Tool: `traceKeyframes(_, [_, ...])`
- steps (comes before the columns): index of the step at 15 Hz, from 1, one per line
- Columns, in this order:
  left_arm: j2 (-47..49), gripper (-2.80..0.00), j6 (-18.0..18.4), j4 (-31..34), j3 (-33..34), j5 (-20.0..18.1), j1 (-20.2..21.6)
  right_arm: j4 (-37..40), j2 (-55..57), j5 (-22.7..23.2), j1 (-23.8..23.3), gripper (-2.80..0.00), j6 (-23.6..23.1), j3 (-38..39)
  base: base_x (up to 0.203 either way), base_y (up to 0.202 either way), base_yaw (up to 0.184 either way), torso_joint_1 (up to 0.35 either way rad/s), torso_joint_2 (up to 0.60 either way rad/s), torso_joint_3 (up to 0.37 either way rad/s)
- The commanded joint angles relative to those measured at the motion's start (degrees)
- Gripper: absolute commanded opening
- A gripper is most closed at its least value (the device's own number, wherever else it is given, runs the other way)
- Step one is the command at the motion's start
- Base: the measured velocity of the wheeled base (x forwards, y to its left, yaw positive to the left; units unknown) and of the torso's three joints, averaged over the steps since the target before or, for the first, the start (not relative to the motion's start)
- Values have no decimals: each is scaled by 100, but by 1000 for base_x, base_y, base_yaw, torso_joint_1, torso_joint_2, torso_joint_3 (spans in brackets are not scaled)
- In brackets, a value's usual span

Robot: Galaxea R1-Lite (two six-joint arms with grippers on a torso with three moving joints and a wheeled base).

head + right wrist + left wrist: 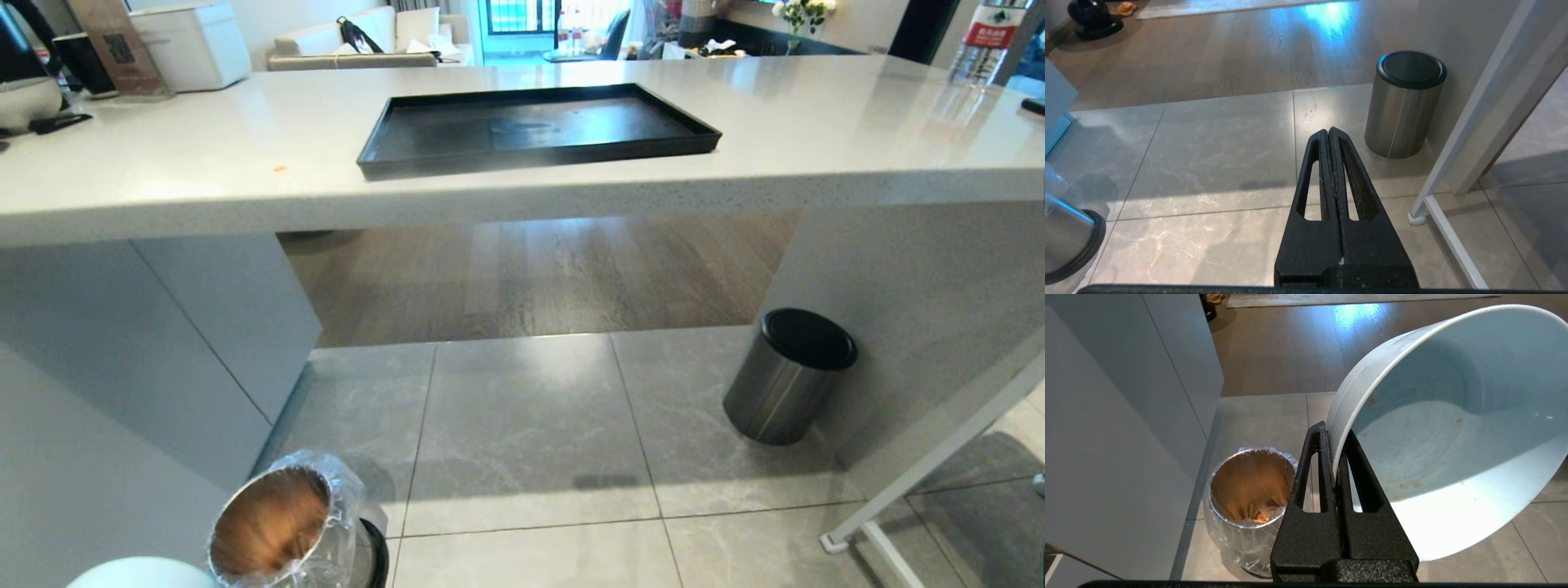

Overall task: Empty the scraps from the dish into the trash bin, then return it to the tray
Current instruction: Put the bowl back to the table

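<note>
My left gripper (1334, 435) is shut on the rim of the dish (1453, 433), a pale bluish-white bowl held above the floor, its inside bare except for small stains. A sliver of the dish (139, 573) shows at the head view's lower left edge. The trash bin (1249, 490) with its clear liner stands on the floor beside the bowl, an orange scrap (1259, 517) lying in its bottom. The trash bin (273, 523) also shows in the head view. The black tray (539, 126) lies empty on the counter. My right gripper (1329, 131) hangs shut and empty above the tiles.
A steel cylinder with a black lid (788, 376) stands on the floor under the white counter (816, 131) at the right. A white frame leg (922, 465) slants at the far right. A tiny orange crumb (279, 168) lies on the counter. Cabinet panels (163, 343) rise at the left.
</note>
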Motion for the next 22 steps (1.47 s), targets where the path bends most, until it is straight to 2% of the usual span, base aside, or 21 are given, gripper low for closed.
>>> traceKeyframes(1, [1, -280, -8, -4, 0, -1, -1, -8, -2, -2, 1, -280, 3, -4, 0, 0, 0, 0, 0, 0])
traceKeyframes(14, [1, -280, 36, -4, 0, -37, -1, -8, -2, -2, 1, -280, 3, -6, 0, 0, 0, 0, 0, 0])
traceKeyframes(22, [1, -280, 36, -4, 0, -37, -1, -8, -2, -2, 1, -280, 3, -6, 187, 0, 1, 4, 2, 3])
